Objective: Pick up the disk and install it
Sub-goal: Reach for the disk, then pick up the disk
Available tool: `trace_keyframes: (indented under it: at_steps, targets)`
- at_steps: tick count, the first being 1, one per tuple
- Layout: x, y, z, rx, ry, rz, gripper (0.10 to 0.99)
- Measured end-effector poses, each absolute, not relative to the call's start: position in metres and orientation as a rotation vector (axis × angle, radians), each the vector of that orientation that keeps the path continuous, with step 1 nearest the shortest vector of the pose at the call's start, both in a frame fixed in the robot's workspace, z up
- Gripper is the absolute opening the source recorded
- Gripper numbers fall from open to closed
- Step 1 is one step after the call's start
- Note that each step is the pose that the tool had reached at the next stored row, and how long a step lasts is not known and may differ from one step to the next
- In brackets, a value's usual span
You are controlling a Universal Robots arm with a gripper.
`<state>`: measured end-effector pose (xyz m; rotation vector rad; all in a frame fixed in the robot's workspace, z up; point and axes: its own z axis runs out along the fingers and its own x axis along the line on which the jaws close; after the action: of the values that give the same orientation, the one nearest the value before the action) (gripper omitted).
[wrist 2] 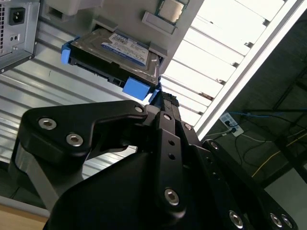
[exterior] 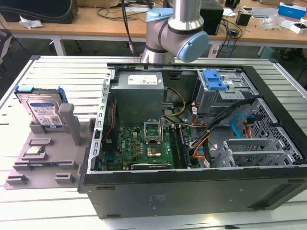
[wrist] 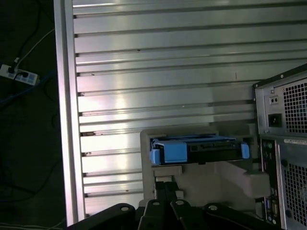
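The disk point(exterior: 42, 108) is a silver hard drive with a blue-and-white label and blue side rails. It stands on edge, leaning in a slot of a grey holder point(exterior: 48, 165) at the exterior view's left, beside the open computer case point(exterior: 192, 187). In both wrist views my gripper point(wrist 2: 165, 98) point(wrist: 167, 182) hangs apart from the disk point(wrist 2: 115, 50) point(wrist: 196, 149), over the ribbed table, with its black fingers together and nothing between them. The arm point(exterior: 177, 28) rises behind the case.
A small square processor chip point(exterior: 34, 151) point(wrist 2: 170, 8) lies on the same grey holder. Inside the case are a grey drive cage with a blue latch point(exterior: 213, 79), the motherboard point(exterior: 144, 143) and cables. The ribbed aluminium table point(wrist: 168, 57) ends at a rail point(wrist: 64, 110).
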<state>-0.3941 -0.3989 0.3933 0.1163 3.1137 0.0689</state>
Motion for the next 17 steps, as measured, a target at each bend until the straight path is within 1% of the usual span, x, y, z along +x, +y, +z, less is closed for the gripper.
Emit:
trace_keyframes:
  at_steps: [12,17]
  targets:
    - [-0.3951,-0.3988,0.3933,0.115,3.114,0.069,0.106]
    - [-0.3951,-0.3988,0.3933,-0.065,3.118,0.071,0.106]
